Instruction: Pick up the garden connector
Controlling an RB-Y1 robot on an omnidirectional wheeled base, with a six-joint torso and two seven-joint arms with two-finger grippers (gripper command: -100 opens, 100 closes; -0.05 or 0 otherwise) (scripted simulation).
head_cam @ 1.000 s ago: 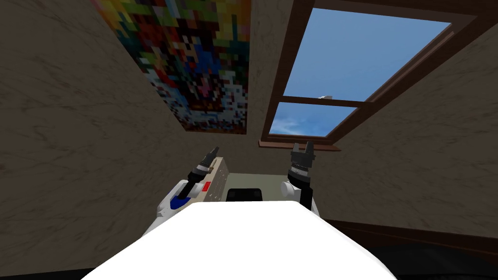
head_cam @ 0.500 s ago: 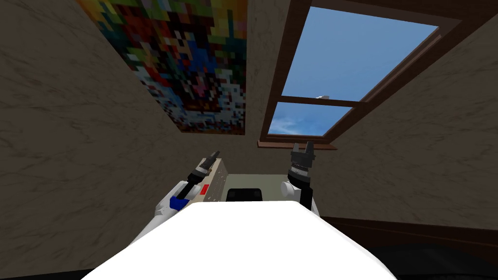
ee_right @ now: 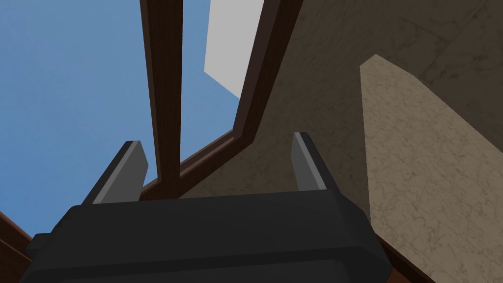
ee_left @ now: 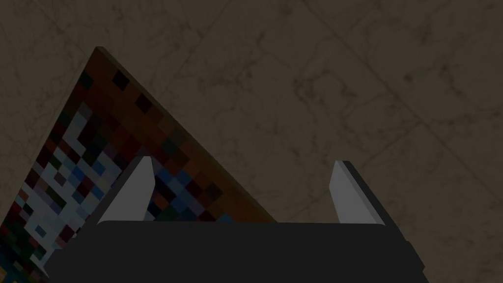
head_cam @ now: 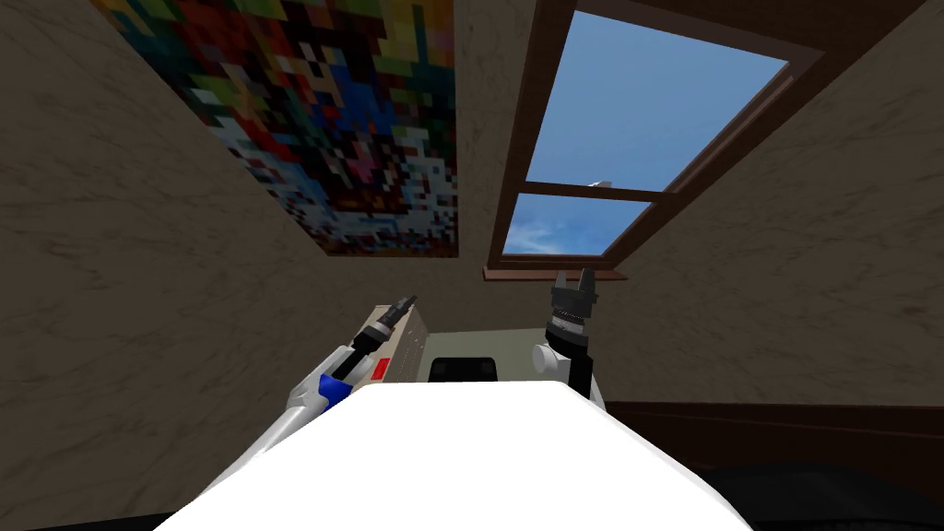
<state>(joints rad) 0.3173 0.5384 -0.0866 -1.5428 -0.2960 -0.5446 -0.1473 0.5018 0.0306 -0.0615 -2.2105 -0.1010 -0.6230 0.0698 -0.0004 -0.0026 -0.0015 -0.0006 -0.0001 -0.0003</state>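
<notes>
Standing wide open, left end effector (ee_left: 243, 161) and right end effector (ee_right: 216, 140) grip nothing.

no text, label, brand, number or sign can be read here. the wall picture (head_cam: 350, 138) carries only coloured squares that form no letters or figures. the red patch (head_cam: 381, 370) on the beige box (head_cam: 410, 334) is too small to tell whether it bears any marking.

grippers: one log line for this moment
left gripper: open, empty | right gripper: open, empty | arms: both held up | pick: not started
</notes>
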